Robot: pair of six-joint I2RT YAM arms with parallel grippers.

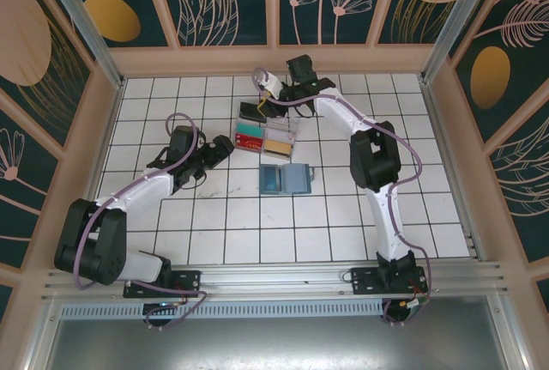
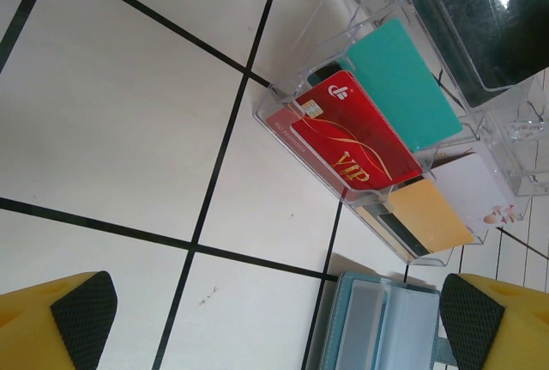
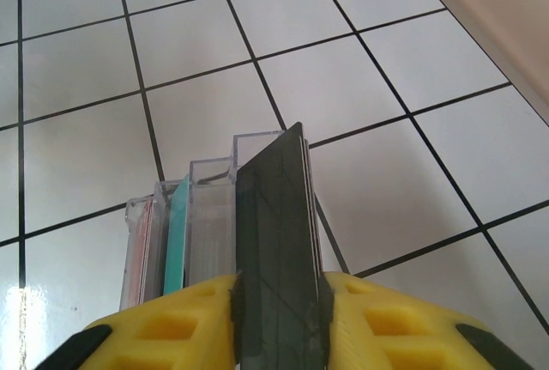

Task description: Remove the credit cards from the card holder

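Tray (image 2: 276, 106): holds red card (image 2: 352, 142), ahead of spread left gripper (image 2: 276, 325).
Card holder (image 2: 377, 327): near its right finger (image 2: 473, 318).
Right gripper (image 3: 276, 312): opening around dark card (image 3: 273, 233).

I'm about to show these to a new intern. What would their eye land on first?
Probably the dark card standing on edge, between the right arm's opening yellow fingers at the clear tray. Next, the bright red VIP card leaning in that tray beside a teal card, and the card holder lying open on the white tiles nearer the arm bases.
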